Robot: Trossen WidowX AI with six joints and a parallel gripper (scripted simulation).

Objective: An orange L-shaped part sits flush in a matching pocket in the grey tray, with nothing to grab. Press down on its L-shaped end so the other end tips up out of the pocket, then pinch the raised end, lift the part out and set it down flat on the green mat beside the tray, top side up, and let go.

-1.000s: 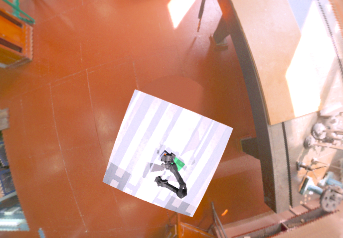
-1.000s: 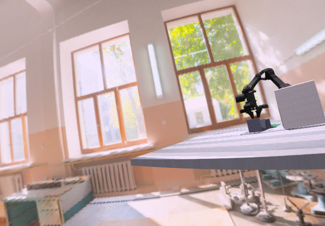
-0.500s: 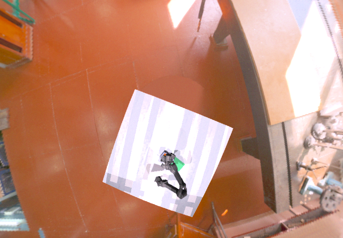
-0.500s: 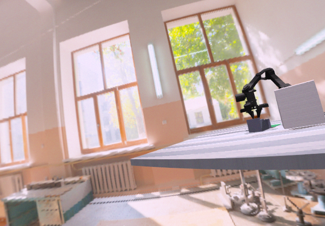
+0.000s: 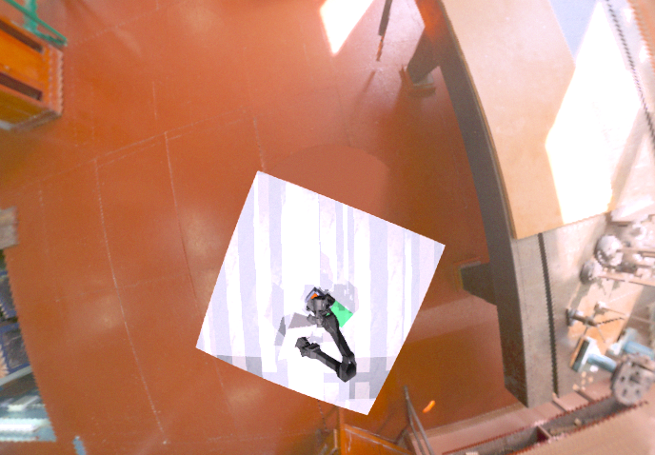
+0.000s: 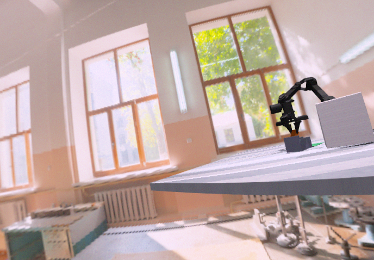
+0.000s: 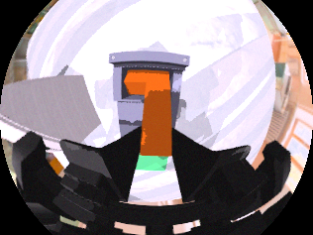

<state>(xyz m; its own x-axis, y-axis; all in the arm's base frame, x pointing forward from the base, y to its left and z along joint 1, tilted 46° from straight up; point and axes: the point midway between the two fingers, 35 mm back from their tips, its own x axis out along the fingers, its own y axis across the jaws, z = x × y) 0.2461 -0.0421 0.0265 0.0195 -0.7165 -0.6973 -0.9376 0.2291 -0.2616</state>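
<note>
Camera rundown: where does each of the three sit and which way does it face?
Top: high overhead, facing straight down at the table; whole arm shows.
Exterior: low, off the table's edge, looking up across it toward the windows; arm and tool over the grey tray.
Wrist: on the arm, looking along the fingers at the tray.
Shared: the orange part, pinched in the tool, and the green mat.

Orange L-shaped part (image 7: pixel 156 115), centre frame, tilts up from the grey tray (image 7: pixel 149 60); green mat (image 7: pixel 153 164) shows just below.
</note>
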